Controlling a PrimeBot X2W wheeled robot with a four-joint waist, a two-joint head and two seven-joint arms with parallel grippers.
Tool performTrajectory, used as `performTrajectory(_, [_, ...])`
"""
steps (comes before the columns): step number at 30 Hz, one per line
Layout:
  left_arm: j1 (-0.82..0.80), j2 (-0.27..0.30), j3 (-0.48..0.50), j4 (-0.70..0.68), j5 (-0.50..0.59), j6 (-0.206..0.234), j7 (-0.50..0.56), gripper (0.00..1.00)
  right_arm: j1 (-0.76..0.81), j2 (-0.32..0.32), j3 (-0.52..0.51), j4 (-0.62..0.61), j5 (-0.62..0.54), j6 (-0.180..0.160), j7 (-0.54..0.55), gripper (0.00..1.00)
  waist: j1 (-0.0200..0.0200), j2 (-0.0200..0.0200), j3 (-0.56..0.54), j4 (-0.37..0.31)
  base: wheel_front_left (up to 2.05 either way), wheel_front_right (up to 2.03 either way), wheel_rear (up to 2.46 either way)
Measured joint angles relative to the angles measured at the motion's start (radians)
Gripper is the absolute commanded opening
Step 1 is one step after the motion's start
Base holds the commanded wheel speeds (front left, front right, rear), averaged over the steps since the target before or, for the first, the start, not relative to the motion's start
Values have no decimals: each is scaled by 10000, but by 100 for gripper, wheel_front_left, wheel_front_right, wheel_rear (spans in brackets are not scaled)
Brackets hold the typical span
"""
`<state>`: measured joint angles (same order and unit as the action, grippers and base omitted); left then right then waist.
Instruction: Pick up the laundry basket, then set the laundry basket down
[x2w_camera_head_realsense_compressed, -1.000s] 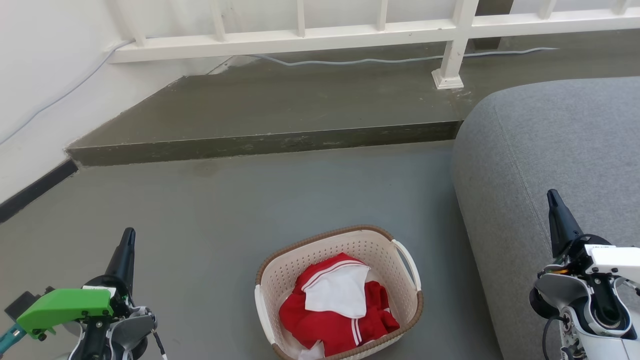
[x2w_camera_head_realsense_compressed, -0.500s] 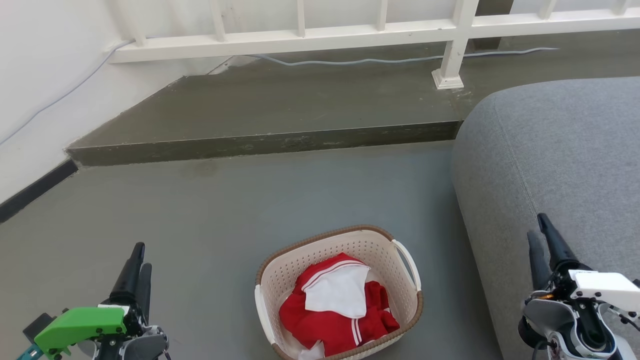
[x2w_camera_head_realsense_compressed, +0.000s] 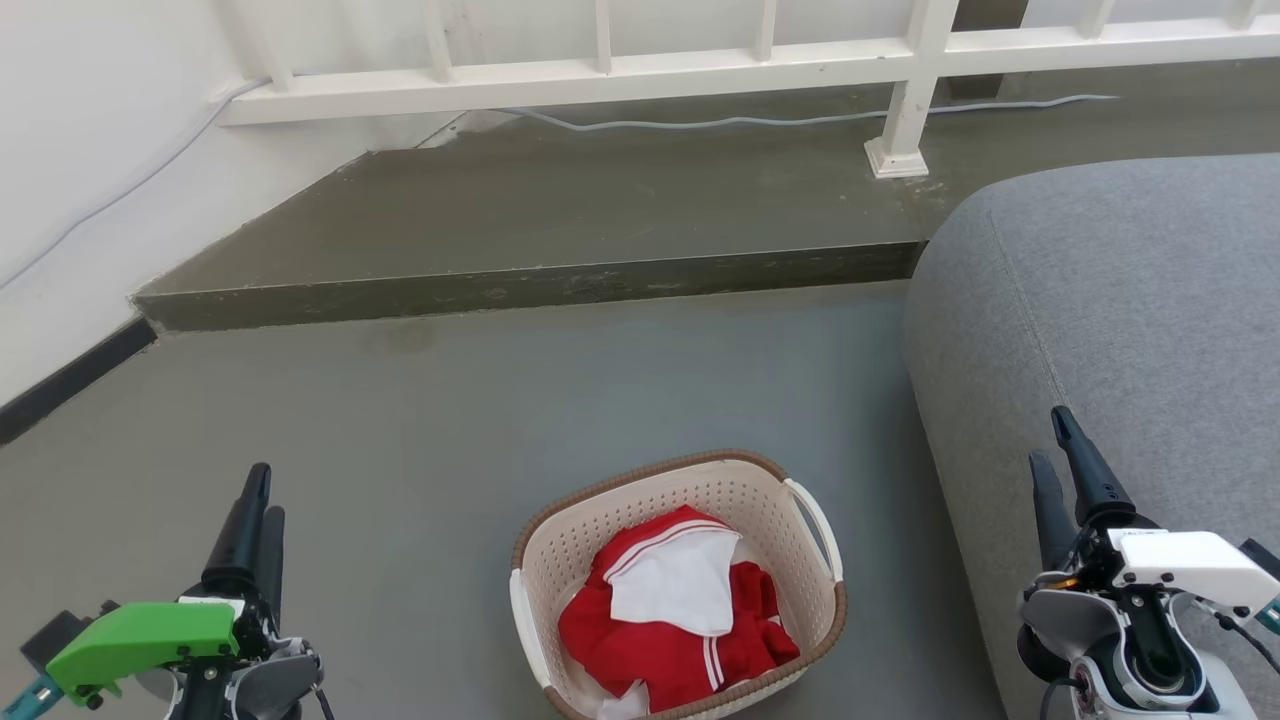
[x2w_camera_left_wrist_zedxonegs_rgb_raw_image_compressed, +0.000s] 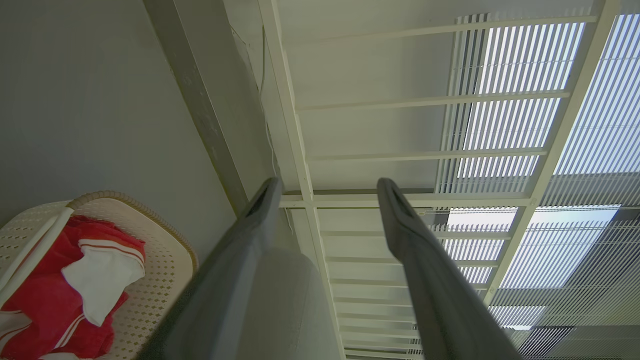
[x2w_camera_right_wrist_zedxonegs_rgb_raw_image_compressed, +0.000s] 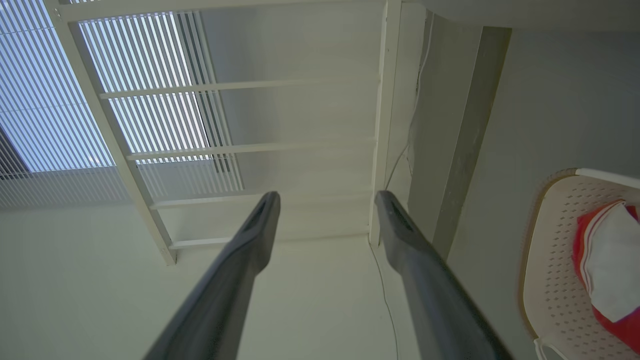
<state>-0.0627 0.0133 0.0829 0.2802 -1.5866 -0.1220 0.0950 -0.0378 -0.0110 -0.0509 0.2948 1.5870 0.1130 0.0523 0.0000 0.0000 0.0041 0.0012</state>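
The laundry basket (x2w_camera_head_realsense_compressed: 660, 505) is sitting flat on the grey floor (x2w_camera_head_realsense_compressed: 480, 420), between the two arms, and neither one is touching it. Its brown rim is curving round the top. One white handle (x2w_camera_head_realsense_compressed: 818, 525) is showing on the side facing the sofa (x2w_camera_head_realsense_compressed: 1120, 300) and a second on the opposite side. A red garment (x2w_camera_head_realsense_compressed: 690, 645) is lying crumpled inside, with a white cloth (x2w_camera_head_realsense_compressed: 680, 590) draped over it.

The left tool (x2w_camera_head_realsense_compressed: 262, 495) is hovering well out to the basket's left, above bare floor, with its dark fingers pointing away toward the step (x2w_camera_head_realsense_compressed: 560, 220). In the left wrist view those fingers are standing apart with a clear, fairly wide gap, and nothing is between them. The basket is sitting off at that view's lower left.

The right tool (x2w_camera_head_realsense_compressed: 1050, 440) is hanging on the other side, in front of the sofa's rounded grey edge and apart from the basket. The right wrist view is showing its two fingers spread about as wide as the left pair, gripping nothing, with the basket at that view's right edge.

The basket is resting near the sofa with a strip of floor between them. Beyond it the floor is running up to the low concrete step. A white railing (x2w_camera_head_realsense_compressed: 700, 65) is standing along the back of the step, and a pale cable (x2w_camera_head_realsense_compressed: 750, 122) is trailing beneath it.
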Motion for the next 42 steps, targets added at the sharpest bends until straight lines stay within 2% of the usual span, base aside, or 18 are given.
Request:
performTrajectory(13, [146, 458, -437, -709, 1168, 0, -495, 100, -1, -50, 299, -623, -888, 0, -462, 100, 0, 0, 35, -53, 0, 0, 0])
performTrajectory(29, [434, 1285, -1363, -1174, 3231, -2, -1407, 100, 0, -146, 788, -1162, -3530, -10, -978, 100, 0, 0, 84, -111, 0, 0, 0])
performTrajectory(42, [457, 1676, -1634, -1317, 5476, -4, -1870, 100, 0, -182, 1542, -1521, -6489, -667, -1440, 100, 1, 0, 100, -153, 0, 0, 0])
